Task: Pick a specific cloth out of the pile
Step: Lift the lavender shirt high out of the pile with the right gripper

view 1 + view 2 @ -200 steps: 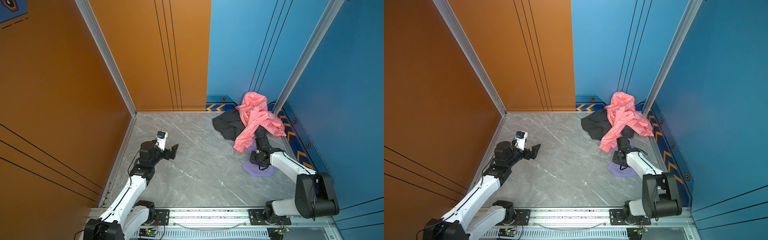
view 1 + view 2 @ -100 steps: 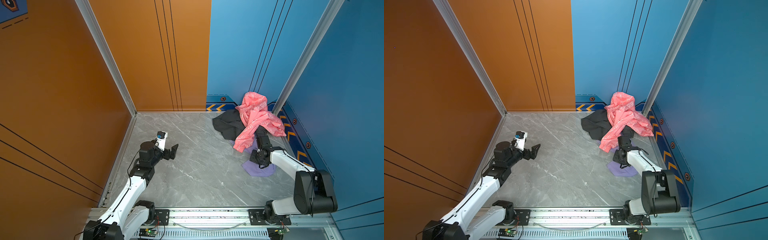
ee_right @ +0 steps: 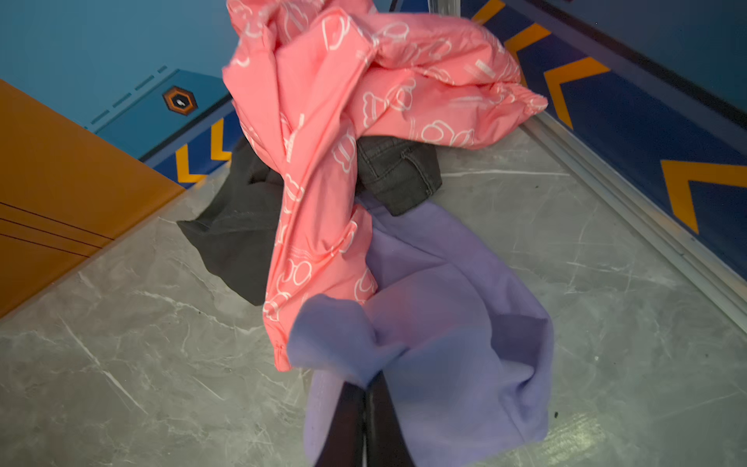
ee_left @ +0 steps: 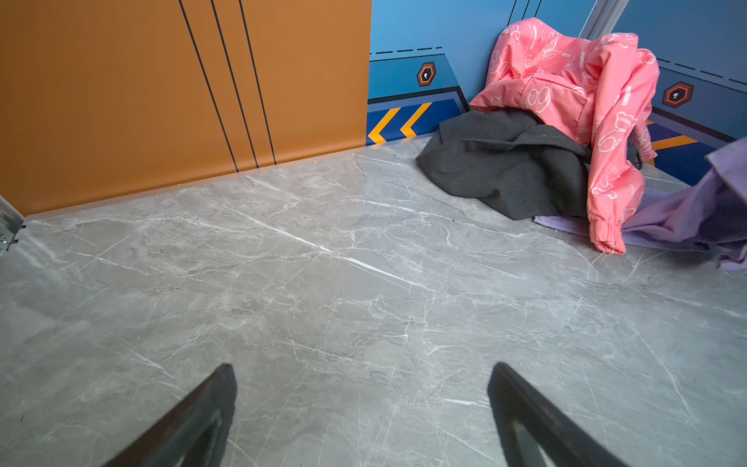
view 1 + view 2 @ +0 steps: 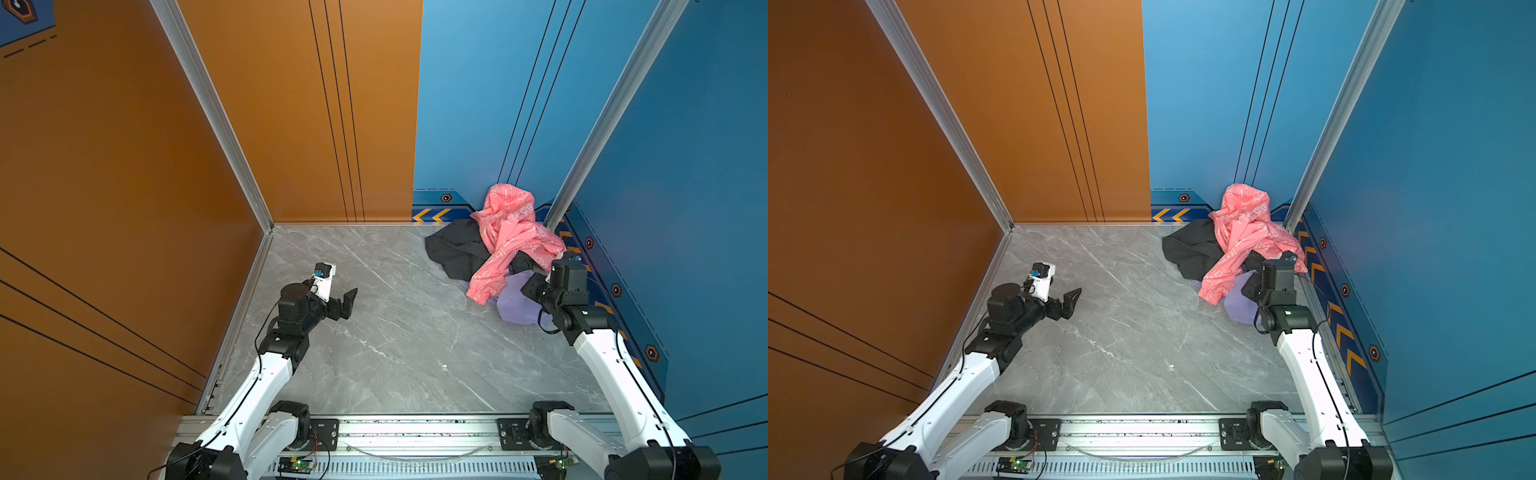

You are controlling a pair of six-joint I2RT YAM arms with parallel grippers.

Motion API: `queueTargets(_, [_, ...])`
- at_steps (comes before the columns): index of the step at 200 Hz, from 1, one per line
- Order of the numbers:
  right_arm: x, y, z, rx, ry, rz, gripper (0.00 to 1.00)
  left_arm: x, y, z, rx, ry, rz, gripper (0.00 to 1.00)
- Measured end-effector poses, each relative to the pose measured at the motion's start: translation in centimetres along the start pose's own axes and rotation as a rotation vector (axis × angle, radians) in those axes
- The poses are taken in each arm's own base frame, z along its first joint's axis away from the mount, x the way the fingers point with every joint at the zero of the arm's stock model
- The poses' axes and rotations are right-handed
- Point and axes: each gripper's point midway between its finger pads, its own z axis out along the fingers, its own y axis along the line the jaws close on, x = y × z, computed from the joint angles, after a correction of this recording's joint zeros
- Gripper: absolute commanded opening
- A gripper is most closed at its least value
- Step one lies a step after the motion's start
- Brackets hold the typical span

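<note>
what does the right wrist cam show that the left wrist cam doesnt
Only the right wrist view: the right gripper, shut on a fold of the purple cloth, and the pocket stitching on the dark trousers tucked under the pink jacket.
Only the left wrist view: the left gripper, open and empty above the floor.
Both: the pile in the corner, the pink jacket draped over dark clothes, and the purple cloth running out from under its sleeve.
</note>
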Motion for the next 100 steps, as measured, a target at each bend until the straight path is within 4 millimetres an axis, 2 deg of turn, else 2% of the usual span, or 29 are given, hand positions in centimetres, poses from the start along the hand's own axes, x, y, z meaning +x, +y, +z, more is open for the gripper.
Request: queueTargets(100, [-13.8, 5.7, -7.9, -0.13, -0.321, 0.03, 0.0, -0.4, -1.0, -0.2, 0.04, -0.014, 0.02, 0.98])
